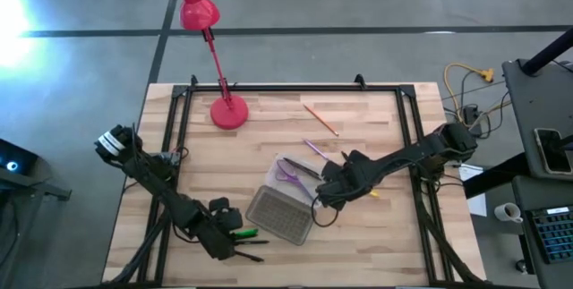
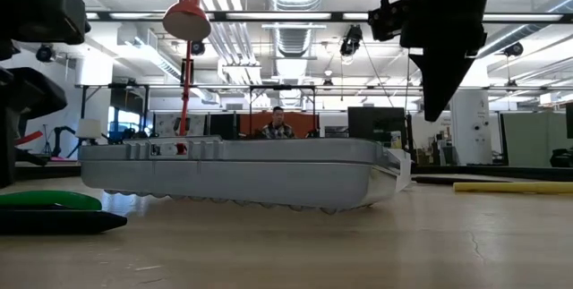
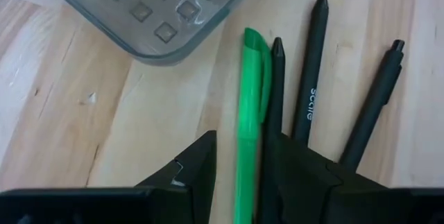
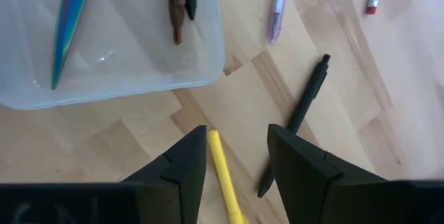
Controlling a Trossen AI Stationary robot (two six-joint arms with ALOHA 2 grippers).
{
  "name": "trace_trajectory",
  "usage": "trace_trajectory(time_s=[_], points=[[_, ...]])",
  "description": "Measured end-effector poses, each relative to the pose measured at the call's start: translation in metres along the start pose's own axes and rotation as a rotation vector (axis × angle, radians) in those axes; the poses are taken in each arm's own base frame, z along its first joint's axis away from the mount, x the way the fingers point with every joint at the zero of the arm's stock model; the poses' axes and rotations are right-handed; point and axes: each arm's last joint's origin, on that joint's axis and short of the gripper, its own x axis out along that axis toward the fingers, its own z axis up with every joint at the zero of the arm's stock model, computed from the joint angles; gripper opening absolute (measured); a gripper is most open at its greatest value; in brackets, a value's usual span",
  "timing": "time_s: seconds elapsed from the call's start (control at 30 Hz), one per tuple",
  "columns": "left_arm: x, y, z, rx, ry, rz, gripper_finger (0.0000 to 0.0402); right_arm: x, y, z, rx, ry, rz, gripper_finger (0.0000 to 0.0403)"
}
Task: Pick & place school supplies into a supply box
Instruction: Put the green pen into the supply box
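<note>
- Wooden table (image 1: 376, 235) first: your supply box (image 1: 291, 198) lies near its middle, the clear tray with the grey gridded lid folded open toward the front edge.
- Your left gripper (image 3: 239, 165) is low over the green marker (image 3: 251, 113); the marker runs between the spread fingers, with three black pens (image 3: 311, 85) just beside it and the lid's corner close ahead.
- Your right gripper (image 4: 236, 158) hangs just beside the tray, fingers apart, over the yellow pencil (image 4: 225, 175), a black pen (image 4: 298, 123) alongside.
- The right wrist view shows inside the tray: scissors (image 4: 69, 16) and a dark brown pen (image 4: 177, 5).
- From overhead you also see the orange pencil (image 1: 320, 119) well apart, toward the red desk lamp (image 1: 215, 56).
</note>
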Motion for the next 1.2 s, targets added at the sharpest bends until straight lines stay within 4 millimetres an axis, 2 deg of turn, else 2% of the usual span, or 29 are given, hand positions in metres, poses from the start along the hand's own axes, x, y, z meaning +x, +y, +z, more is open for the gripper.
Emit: trace_trajectory(time_s=[0.33, 0.47, 0.6, 0.73, 0.8, 0.93, 1.1, 1.2], points=[[0.020, -0.011, -0.004, 0.018, 0.019, 0.038, 0.0120, 0.003, -0.001, -0.002, -0.004, 0.000, -0.017, 0.0146], [0.020, -0.012, -0.003, 0.013, 0.019, 0.043, 0.0114, 0.004, -0.001, -0.002, -0.013, 0.001, -0.020, 0.0146], [0.020, -0.009, -0.005, 0.013, 0.034, 0.070, 0.0090, 0.005, -0.002, -0.002, -0.027, 0.003, -0.026, 0.0146], [0.021, -0.005, -0.007, 0.015, 0.042, 0.099, 0.0047, 0.006, -0.003, -0.002, -0.038, 0.005, -0.028, 0.0146], [0.019, -0.005, -0.007, 0.014, 0.049, 0.093, 0.0025, 0.006, -0.003, -0.002, -0.040, 0.006, -0.029, 0.0146], [0.010, -0.005, -0.004, 0.009, 0.065, 0.075, 0.0021, 0.006, -0.003, -0.002, -0.043, 0.007, -0.030, 0.0146], [-0.005, -0.006, 0.002, -0.034, 0.039, 0.027, 0.0059, 0.008, -0.005, -0.001, -0.044, 0.007, -0.038, 0.0146], [-0.010, -0.003, 0.002, -0.031, 0.046, 0.044, 0.0050, 0.009, -0.006, 0.000, -0.049, 0.002, -0.048, 0.0146]])
